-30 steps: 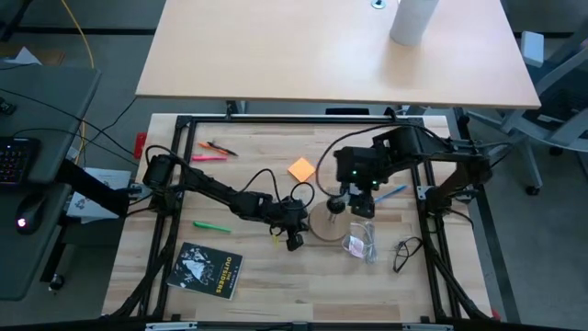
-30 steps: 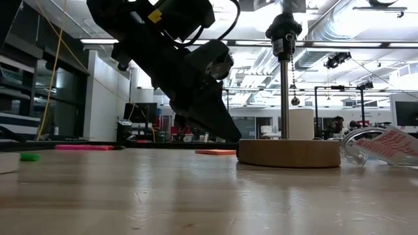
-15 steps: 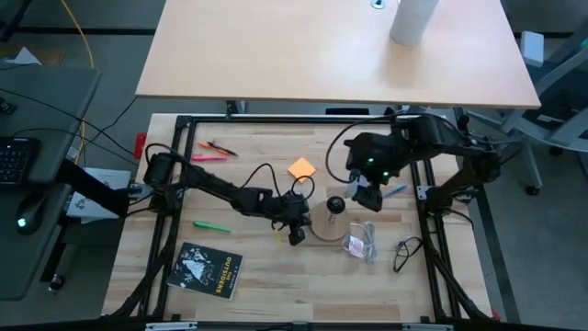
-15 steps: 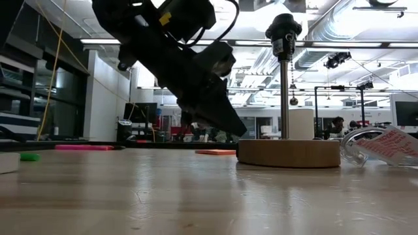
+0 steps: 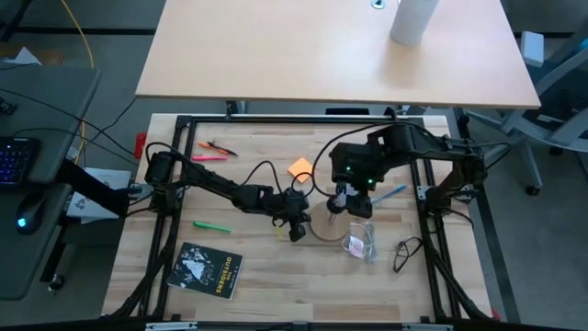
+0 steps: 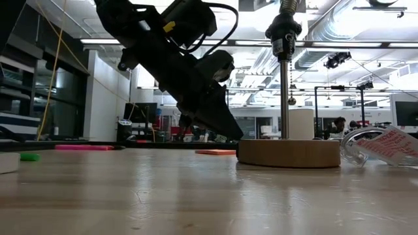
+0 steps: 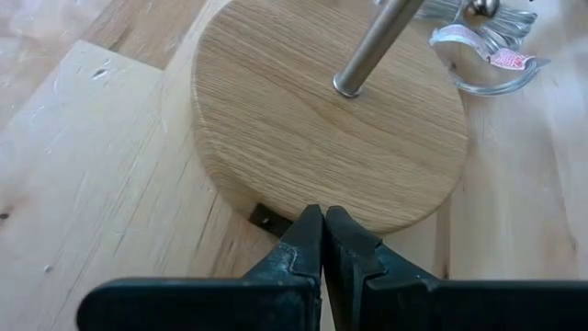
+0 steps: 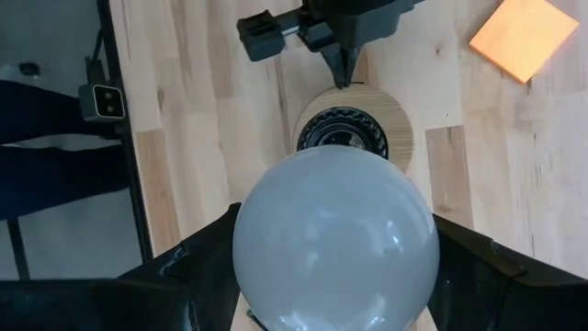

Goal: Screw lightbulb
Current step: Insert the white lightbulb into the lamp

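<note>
A tan round wooden disc (image 7: 331, 110) lies flat on the table and carries a metal pole (image 6: 285, 91) with a black socket (image 8: 342, 136) on top. My right gripper (image 5: 341, 197) hangs above the socket, shut on the white lightbulb (image 8: 335, 239). The bulb's threaded base (image 6: 288, 5) shows just over the socket; whether they touch I cannot tell. My left gripper (image 7: 323, 219) is shut, its tips at the disc's rim on the table's left side. My left gripper presses its shut fingertips (image 7: 312, 230) on the disc's rim (image 7: 276, 204), slanting down from the table's left. The disc lies flat on the table. My right gripper pinches the bulb's globe at its two sides (image 8: 250, 248) between its two fingers (image 8: 197, 267), from above, pointing down. The bulb hangs base down, clear of the table.
An orange note (image 5: 301, 169) lies beyond the disc, and a see-through packet (image 5: 360, 243) to its right. A black booklet (image 5: 209, 269), a green marker (image 5: 211, 226), a pink marker (image 5: 209, 157), a blue pen (image 5: 390, 192) and a pair of black glasses (image 5: 404, 250) lie around.
My right gripper, with the bulb, swung off toward the table's right and far side, baring the socket, and has come back above the socket.
</note>
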You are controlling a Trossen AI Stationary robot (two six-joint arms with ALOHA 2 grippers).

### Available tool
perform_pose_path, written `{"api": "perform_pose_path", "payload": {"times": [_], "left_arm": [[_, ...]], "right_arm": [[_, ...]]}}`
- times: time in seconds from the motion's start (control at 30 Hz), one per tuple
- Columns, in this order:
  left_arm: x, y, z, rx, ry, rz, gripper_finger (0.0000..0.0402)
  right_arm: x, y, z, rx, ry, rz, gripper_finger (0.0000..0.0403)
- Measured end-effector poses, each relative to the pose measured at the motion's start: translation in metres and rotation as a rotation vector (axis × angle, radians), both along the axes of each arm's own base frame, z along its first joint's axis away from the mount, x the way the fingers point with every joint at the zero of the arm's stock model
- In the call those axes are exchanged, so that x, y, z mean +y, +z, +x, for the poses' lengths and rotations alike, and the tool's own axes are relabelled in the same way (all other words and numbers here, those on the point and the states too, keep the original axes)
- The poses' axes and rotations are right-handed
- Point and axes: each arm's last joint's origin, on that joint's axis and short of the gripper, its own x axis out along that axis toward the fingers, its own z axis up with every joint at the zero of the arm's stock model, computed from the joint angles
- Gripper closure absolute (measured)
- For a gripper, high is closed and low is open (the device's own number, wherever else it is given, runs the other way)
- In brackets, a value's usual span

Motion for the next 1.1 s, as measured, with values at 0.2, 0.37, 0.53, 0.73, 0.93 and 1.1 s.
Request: {"api": "perform_pose_path", "payload": {"times": [0.2, 0.37, 0.53, 0.73, 0.93, 1.1], "left_arm": [[0.000, 0.000, 0.000, 0.000, -0.001, 0.000, 0.0401], [0.000, 0.000, 0.000, 0.000, -0.001, 0.000, 0.0401], [0.000, 0.000, 0.000, 0.000, -0.003, 0.002, 0.0401], [0.011, 0.015, -0.005, 0.004, -0.032, 0.030, 0.0400], [0.025, 0.050, -0.022, 0.024, -0.042, 0.124, 0.0381], [0.030, 0.087, -0.032, -0.088, -0.024, 0.172, 0.0363]], "right_arm": [[0.000, -0.009, 0.010, 0.026, 0.019, -0.013, 0.0139], [0.001, -0.016, 0.017, 0.047, 0.047, -0.017, 0.0139], [0.001, -0.016, 0.017, 0.047, 0.054, -0.018, 0.0139], [-0.001, -0.016, 0.017, 0.048, 0.051, -0.013, 0.0139], [0.000, -0.016, 0.017, 0.048, 0.056, -0.012, 0.0139], [0.000, -0.016, 0.017, 0.047, 0.059, -0.012, 0.0139]]}}
